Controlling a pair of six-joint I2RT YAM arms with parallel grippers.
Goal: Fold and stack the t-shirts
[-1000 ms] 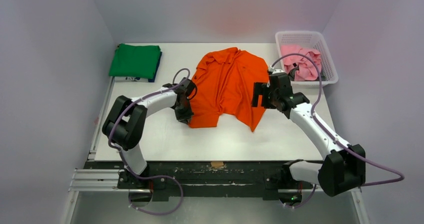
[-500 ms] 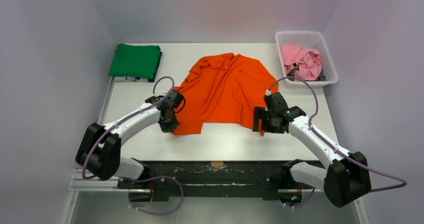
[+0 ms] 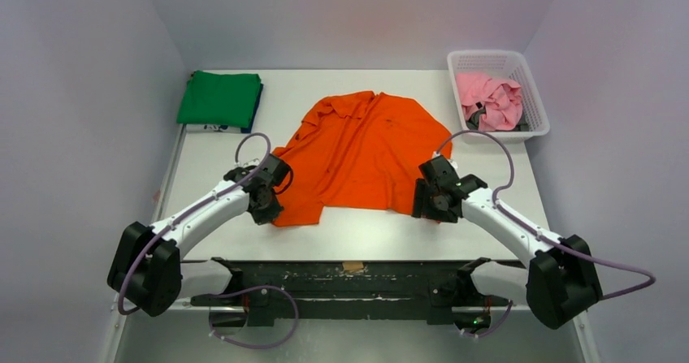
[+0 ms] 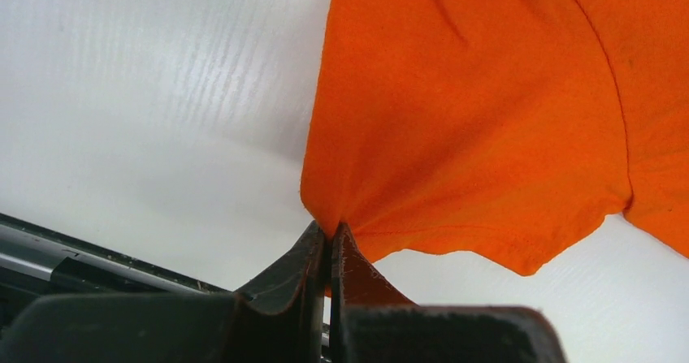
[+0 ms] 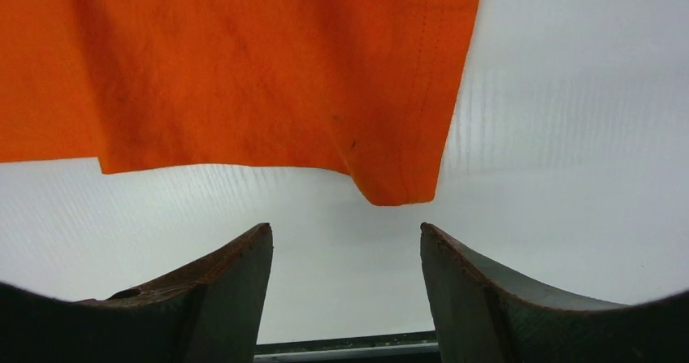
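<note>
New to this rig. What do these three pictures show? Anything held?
Two robot arms are bolted at the near edge of a white table. The wide picture is from a fixed camera above and behind them; the other two are from a camera on each wrist. A bright orange t-shirt lies spread mid-table. A folded green t-shirt sits far left on a dark blue one; a pink t-shirt is in a white plastic lattice basket far right. The left gripper is pinched shut on the orange shirt's edge. The right gripper is open, the shirt's corner ahead, not gripped.
</note>
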